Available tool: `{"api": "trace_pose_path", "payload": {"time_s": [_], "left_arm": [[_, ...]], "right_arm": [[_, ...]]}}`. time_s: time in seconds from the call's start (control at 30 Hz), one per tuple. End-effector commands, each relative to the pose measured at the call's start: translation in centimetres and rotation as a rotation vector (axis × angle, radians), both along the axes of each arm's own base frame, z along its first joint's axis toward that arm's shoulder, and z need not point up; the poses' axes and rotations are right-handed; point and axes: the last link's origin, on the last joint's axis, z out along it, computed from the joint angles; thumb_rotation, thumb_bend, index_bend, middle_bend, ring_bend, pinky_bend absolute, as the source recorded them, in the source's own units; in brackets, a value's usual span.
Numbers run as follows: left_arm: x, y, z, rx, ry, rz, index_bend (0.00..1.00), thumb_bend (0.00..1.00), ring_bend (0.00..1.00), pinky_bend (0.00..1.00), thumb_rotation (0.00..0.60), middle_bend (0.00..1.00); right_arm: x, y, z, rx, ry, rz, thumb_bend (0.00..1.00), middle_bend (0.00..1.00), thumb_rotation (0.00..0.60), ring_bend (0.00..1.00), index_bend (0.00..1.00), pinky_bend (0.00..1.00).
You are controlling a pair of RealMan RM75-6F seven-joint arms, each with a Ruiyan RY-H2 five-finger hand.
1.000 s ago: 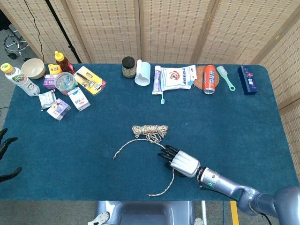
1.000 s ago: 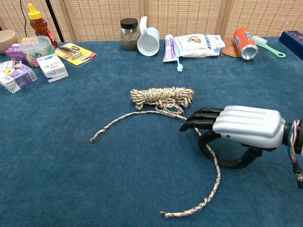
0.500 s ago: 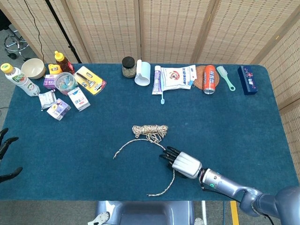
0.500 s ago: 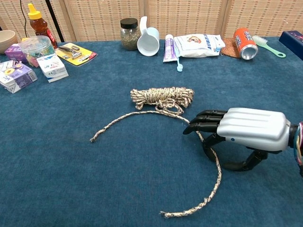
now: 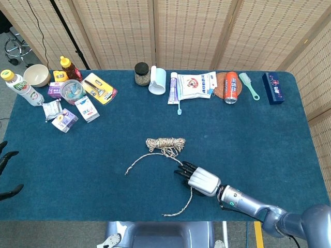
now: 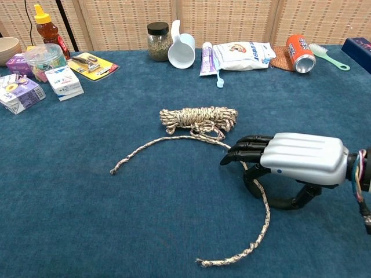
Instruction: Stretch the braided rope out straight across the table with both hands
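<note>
The braided rope [image 5: 165, 143] lies mid-table, mostly wound in a small bundle [image 6: 199, 118]. Two loose strands leave it. One curves left to an end [image 6: 113, 169]. The other runs toward the near edge and ends at a frayed tip [image 6: 200, 262]. My right hand [image 6: 290, 162] sits over this second strand, its dark fingers [image 6: 246, 149] reaching left above the rope and the thumb curled beneath, apart from them. The strand passes between fingers and thumb without being pinched. In the head view the same hand [image 5: 199, 179] is just below the bundle. Only dark fingertips [image 5: 6, 156] of my left hand show, over the table's left edge, spread and holding nothing.
Along the far edge stand a jar [image 6: 157, 40], white cup [image 6: 182, 50], toothpaste tube [image 6: 207, 58], white packet [image 6: 242, 55], orange can [image 6: 300, 52] and green brush [image 6: 327, 56]. At the far left are boxes [image 6: 62, 81], a lidded tub [image 6: 43, 58], a sauce bottle [image 6: 46, 29] and a bowl [image 5: 36, 75].
My right hand drifted slightly right, then came back left over the strand. The rope and the left hand have not moved.
</note>
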Motion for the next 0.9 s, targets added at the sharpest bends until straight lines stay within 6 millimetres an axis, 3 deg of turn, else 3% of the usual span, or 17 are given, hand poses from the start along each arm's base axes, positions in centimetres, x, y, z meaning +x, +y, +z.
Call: {"api": "trace_pose_path", "payload": {"time_s": [0.03,0.9], "left_arm": [[-0.02,0.01,-0.05,-0.002,-0.001,0.0,0.19,0.13,0.02,0.0,0.6,0.05],[-0.14,-0.02,0.06,-0.001,0.002,0.0,0.19,0.13,0.01,0.0,0.6,0.05]], "right_arm": [[0.01,-0.01,-0.1,0.0,0.0,-0.003,0.42,0.1,0.6,0.0,0.5,0.0],[0.01,0.22,-0.28,0.0,-0.013,-0.016,0.47,0.14,0.6,0.0,0.55,0.0]]}}
